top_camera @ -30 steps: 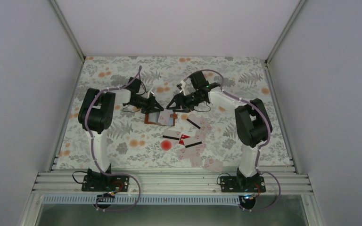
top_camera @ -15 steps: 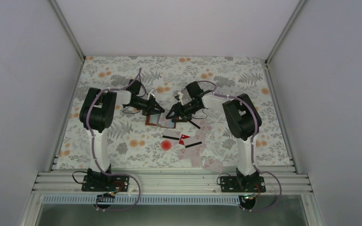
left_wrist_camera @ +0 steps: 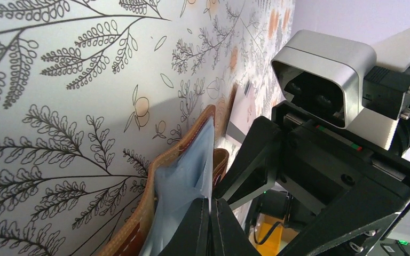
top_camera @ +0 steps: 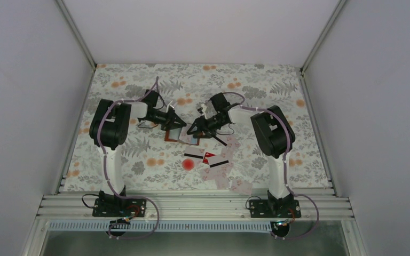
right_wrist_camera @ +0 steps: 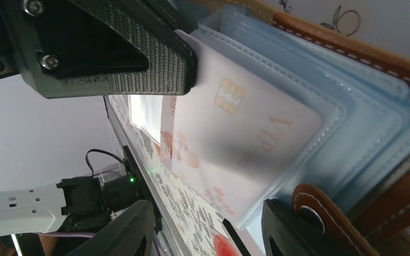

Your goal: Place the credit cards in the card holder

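The brown leather card holder (top_camera: 174,136) lies open mid-table between both arms. My left gripper (top_camera: 177,124) is shut on the edge of one pale blue plastic sleeve (left_wrist_camera: 184,178) and holds it up off the brown cover (left_wrist_camera: 150,184). In the right wrist view a pale credit card (right_wrist_camera: 235,138) with a chip sits partly inside a sleeve pocket (right_wrist_camera: 363,133). My right gripper (right_wrist_camera: 208,210) stands open just short of it; the card's near corner lies between the fingers and touches neither. More credit cards (top_camera: 218,169) lie loose on the cloth, one red (top_camera: 209,157), three black-striped (top_camera: 193,155).
A round red spot (top_camera: 188,164) marks the floral cloth (top_camera: 139,160) just in front of the holder. The holder's brown snap tab (right_wrist_camera: 312,205) sits by my right finger. Grey walls close in the table on three sides; an aluminium rail (top_camera: 192,205) runs along the near edge.
My right arm has folded in and carried its gripper down and slightly nearer, up against the card holder. The left gripper has kept its hold on the sleeve and barely moved.
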### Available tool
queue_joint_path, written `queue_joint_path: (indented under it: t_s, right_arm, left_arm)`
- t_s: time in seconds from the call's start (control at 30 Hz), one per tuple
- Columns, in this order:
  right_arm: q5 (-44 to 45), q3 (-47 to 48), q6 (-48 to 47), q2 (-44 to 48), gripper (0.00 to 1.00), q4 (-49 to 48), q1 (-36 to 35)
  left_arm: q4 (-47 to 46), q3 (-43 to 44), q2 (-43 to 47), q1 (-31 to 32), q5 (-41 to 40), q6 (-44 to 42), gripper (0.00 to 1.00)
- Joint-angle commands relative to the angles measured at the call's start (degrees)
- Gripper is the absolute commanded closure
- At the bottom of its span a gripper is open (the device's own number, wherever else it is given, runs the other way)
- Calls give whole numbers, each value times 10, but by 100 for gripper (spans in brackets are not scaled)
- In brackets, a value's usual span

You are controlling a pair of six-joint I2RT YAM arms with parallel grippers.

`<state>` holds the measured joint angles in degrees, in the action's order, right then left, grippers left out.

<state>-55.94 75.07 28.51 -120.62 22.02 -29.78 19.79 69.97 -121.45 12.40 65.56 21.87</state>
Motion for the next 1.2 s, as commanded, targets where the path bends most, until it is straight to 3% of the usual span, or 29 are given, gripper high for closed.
queue_joint_path:
  t_s: [0.0, 0.63, 1.17]
  right_arm:
    - [-21, -5, 12, -10, 48, -31, -3]
    - [-57, -56, -10, 21, 51, -45, 35]
    - [-115, 8, -17, 7, 57, -40, 35]
  left_arm:
    - [1, 12, 10, -1, 38, 7, 98]
    - [-20, 13, 27, -6, 71, 31, 98]
    - [-20, 14, 28, -6, 72, 34, 98]
